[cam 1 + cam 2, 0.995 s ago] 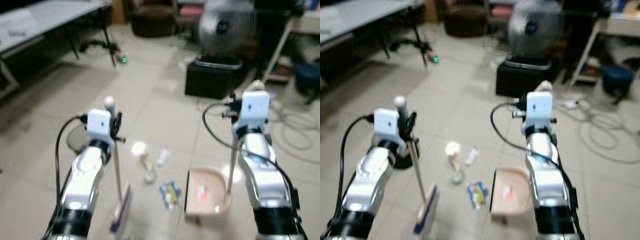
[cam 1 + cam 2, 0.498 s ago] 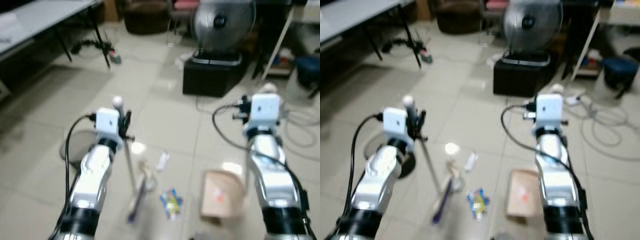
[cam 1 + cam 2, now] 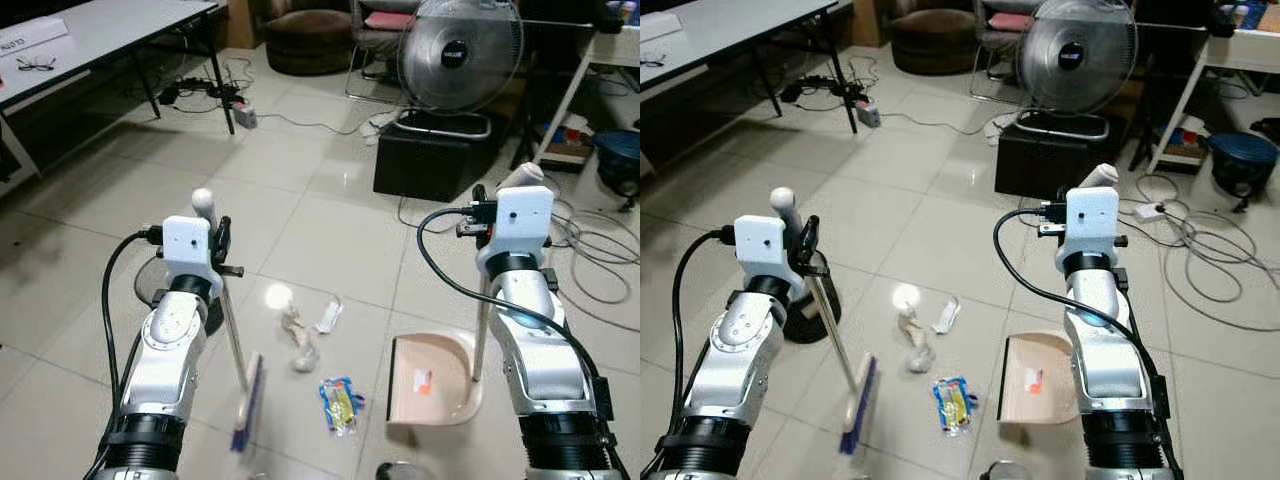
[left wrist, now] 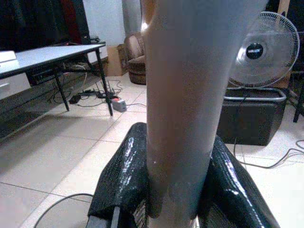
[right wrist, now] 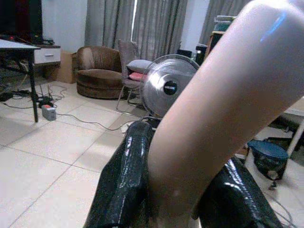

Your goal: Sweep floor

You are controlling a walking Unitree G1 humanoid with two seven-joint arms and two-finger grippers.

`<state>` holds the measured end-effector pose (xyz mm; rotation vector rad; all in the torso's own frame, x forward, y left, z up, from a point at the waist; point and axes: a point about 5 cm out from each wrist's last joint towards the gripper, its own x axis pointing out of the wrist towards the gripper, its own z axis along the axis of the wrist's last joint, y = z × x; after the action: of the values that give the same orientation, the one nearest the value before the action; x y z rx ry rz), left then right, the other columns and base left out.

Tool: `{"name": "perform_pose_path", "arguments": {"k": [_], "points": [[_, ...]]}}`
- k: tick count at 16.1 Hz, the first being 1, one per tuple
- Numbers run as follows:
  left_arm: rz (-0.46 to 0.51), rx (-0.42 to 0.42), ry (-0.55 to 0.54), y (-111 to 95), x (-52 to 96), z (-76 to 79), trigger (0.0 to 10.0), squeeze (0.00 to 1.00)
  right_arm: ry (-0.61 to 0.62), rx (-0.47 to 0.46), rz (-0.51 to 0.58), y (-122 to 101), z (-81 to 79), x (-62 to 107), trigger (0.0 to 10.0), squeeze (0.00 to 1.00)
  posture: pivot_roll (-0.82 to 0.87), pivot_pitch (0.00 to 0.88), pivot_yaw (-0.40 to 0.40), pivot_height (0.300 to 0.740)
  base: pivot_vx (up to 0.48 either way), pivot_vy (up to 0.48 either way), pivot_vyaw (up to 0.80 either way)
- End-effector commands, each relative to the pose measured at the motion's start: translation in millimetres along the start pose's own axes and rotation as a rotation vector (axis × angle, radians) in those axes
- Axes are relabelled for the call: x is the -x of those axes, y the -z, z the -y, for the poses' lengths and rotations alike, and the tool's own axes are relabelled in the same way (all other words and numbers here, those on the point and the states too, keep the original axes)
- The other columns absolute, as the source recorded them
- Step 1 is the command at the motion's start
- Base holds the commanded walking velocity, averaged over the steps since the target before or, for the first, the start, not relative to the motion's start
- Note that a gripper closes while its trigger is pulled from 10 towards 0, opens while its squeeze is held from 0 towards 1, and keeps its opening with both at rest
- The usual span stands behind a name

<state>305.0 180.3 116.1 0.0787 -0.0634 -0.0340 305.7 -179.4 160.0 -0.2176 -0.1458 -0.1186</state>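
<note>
While your left gripper is clamped on the broom handle, both black fingers pressing against the grey pole, the broom head sits low on the tiled floor, tilted, just left of the litter. The handle's rounded white tip stands above the wrist.

Your right gripper is closed round the dustpan handle; the pale curved grip passes between its two fingers. The beige dustpan rests on the floor in front of the right arm, with a small red-and-white scrap lying inside it.

Litter between broom and dustpan: a crumpled pale wad, a white wrapper just beside it, and a blue-and-yellow packet nearer you. All three lie apart from the broom head and outside the pan.

Surroundings: a round fan on a black box, cables on the floor to the right, a power strip by the leg of a grey table, a brown armchair behind.
</note>
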Motion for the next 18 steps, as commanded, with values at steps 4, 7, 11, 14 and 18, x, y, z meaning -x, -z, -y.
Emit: {"name": "perform_pose_path", "arguments": {"k": [4, 7, 11, 14, 18], "points": [[0.017, -0.001, -0.032, -4, -2.6, -4.8, 10.0, 0.00, -0.026, 0.013, 0.047, -2, -0.1, -5.5, 10.0, 0.00, -0.08, 0.103, 0.044, 0.740, 0.000, 0.000, 0.00], [-0.018, 0.003, -0.055, 3, -2.0, -8.3, 10.0, 0.00, -0.079, 0.030, 0.055, 6, -7.4, -11.7, 10.0, 0.00, -0.06, 0.151, 0.056, 0.740, 0.000, 0.000, 0.00], [-0.015, 0.004, -0.077, 6, 2.7, -14.0, 10.0, 0.00, -0.117, 0.068, 0.105, 7, -16.8, -23.2, 10.0, 0.00, -0.06, 0.245, 0.056, 0.740, 0.000, 0.000, 0.00], [0.064, 0.022, -0.105, 2, 5.4, -13.0, 10.0, 0.00, -0.120, 0.084, 0.175, 9, -19.7, -27.5, 10.0, 0.00, -0.03, 0.310, 0.043, 0.740, 0.000, 0.000, 0.00], [0.167, 0.050, -0.093, -4, 4.8, -10.8, 10.0, 0.00, -0.140, 0.053, 0.267, -2, -40.4, -30.9, 10.0, 0.00, -0.04, 0.347, 0.021, 0.740, 0.000, 0.000, 0.00]]}}
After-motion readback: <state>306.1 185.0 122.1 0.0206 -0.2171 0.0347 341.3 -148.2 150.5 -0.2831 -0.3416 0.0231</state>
